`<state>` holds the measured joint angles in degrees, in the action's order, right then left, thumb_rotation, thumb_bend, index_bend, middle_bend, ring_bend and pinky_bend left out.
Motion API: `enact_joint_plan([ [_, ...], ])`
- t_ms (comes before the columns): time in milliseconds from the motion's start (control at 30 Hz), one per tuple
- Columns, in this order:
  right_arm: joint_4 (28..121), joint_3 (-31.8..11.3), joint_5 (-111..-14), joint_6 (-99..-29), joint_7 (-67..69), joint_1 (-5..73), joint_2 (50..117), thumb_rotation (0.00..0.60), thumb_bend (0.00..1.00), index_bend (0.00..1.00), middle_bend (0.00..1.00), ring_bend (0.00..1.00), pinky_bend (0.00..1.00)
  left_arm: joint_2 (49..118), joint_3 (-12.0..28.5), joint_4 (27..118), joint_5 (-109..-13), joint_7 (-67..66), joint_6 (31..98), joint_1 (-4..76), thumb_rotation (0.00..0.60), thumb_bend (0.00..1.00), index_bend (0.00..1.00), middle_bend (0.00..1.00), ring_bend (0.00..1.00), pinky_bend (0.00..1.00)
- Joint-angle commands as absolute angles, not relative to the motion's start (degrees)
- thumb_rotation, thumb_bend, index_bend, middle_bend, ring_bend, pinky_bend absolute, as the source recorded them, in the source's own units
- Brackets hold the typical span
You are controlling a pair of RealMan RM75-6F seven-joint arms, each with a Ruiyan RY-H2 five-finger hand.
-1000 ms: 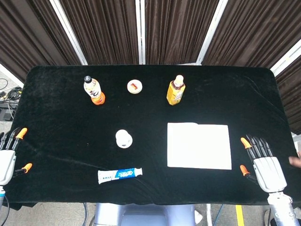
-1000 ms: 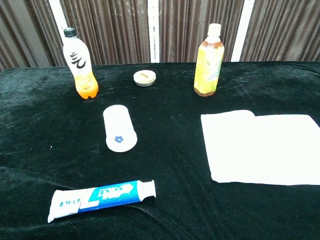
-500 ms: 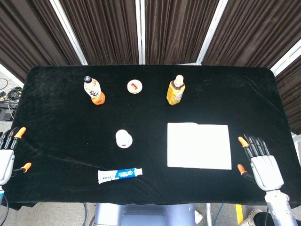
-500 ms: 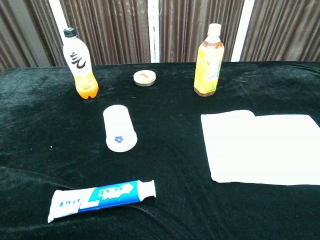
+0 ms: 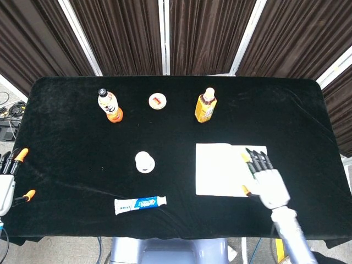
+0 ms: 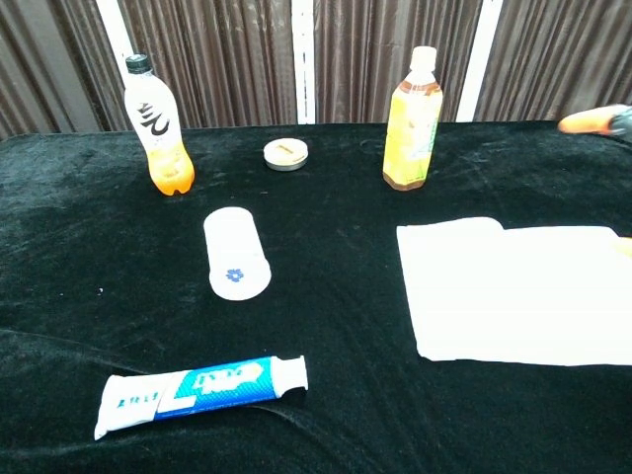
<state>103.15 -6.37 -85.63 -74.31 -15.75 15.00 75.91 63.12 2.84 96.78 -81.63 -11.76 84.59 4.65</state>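
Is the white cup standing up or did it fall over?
Standing up. In the chest view the white cup stands on the black table, like the upright orange bottle.

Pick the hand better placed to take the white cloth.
Right. The right robot hand hangs open above the white cloth, while the left robot hand sits at the table's far left edge.
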Motion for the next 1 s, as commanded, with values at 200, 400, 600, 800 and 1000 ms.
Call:
enact_joint_plan([
  [200,106.39,-7.10,-76.98,-69.76,-24.26,17.89,82.12,0.600,0.22,0.00,0.00,0.00,0.00,63.10,2.96,96.77,-81.35,-11.74,84.38,4.75,0.600,0.13,0.00,0.00,0.00,0.00],
  [400,108.10,-6.16,-72.91,-68.76,-27.22,18.38,84.20,0.600,0.22,0.00,0.00,0.00,0.00,63.15,3.02,96.81,-81.17,-11.93,84.30,4.79,0.600,0.13,0.00,0.00,0.00,0.00],
  [600,107.39,-5.10,-70.55,-68.38,-30.12,19.04,86.64,0.600,0.22,0.00,0.00,0.00,0.00,63.20,3.02,96.80,-81.21,-12.02,84.38,4.78,0.600,0.13,0.00,0.00,0.00,0.00],
  [800,104.31,-4.28,-69.40,-68.18,-31.18,19.64,89.78,0.600,0.18,0.00,0.00,0.00,0.00,63.22,3.03,96.82,-81.22,-11.96,84.42,4.77,0.600,0.13,0.00,0.00,0.00,0.00],
  [1000,99.30,-4.50,-69.09,-69.14,-31.84,20.07,93.67,0.600,0.17,0.00,0.00,0.00,0.00,63.22,3.01,96.87,-81.13,-11.92,84.30,4.79,0.600,0.13,0.00,0.00,0.00,0.00],
])
